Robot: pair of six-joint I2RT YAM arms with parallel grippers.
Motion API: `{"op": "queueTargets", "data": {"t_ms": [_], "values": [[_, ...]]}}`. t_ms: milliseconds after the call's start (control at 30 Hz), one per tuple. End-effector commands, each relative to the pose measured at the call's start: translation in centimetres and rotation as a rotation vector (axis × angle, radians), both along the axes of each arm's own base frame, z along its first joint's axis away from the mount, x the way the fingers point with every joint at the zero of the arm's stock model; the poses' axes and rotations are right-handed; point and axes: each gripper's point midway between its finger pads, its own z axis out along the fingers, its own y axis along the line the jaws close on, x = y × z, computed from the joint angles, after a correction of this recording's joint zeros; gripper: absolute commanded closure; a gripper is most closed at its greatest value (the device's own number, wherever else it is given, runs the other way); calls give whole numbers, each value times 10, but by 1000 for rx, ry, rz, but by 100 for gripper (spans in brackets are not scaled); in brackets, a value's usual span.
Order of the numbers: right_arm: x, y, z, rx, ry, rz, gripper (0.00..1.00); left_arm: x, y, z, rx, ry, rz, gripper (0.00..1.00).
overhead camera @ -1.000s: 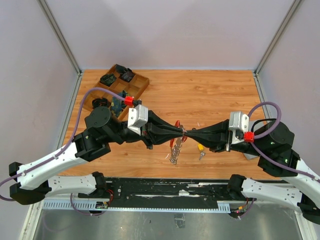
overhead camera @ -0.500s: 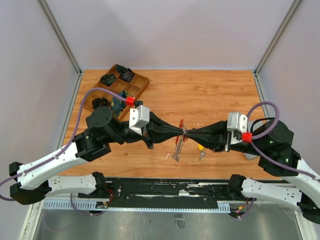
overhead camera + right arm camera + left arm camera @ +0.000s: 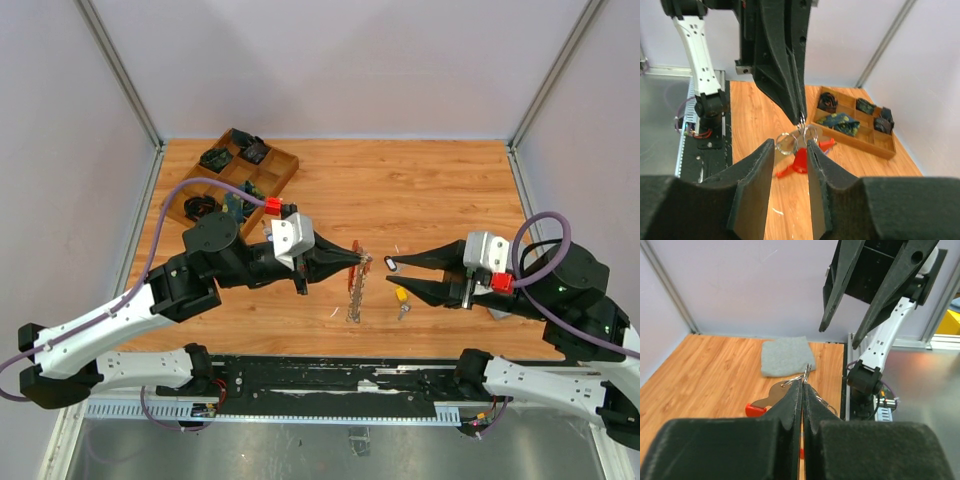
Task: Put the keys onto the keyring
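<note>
Over the wooden desk (image 3: 430, 180), toward its front edge, my left claw (image 3: 364, 262) pinches the keyring (image 3: 354, 295). My right claw (image 3: 388, 273) stands spread just beside.

The wooden table (image 3: 420, 190) carries a compartment tray (image 3: 285, 172) far left, a yellow-headed key (image 3: 401, 296) mid-front, and a grey cloth (image 3: 785, 356).

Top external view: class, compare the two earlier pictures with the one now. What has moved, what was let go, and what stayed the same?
The right gripper opened, let go of the keyring and drew back toward its own side. The left gripper stays shut on the keyring, which hangs at about the same spot. The yellow key lies unmoved on the table.
</note>
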Motion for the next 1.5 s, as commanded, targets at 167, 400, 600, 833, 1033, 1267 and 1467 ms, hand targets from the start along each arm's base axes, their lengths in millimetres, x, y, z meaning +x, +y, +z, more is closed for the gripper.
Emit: {"op": "queueTargets", "data": {"t_ms": [167, 400, 600, 833, 1033, 1267, 1467], "values": [[54, -41, -55, -228, 186, -403, 65, 20, 19, 5, 20, -36, 148, 100], [83, -69, -114, -431, 387, -705, 63, 26, 19, -10, 56, -7, 178, 99], [92, -79, -157, -427, 640, -751, 61, 30, 19, -18, 92, -15, 196, 100], [101, -84, -200, -374, 837, -794, 61, 37, 22, -29, 163, -69, 219, 100], [107, -87, -234, -424, 930, -845, 61, 49, 25, -37, 203, -119, 274, 100], [102, -91, -280, -505, 1055, -906, 63, 66, 25, -58, 289, -151, 345, 100], [98, -95, -308, -523, 1145, -974, 60, 77, 27, -68, 323, -180, 394, 99]]}}
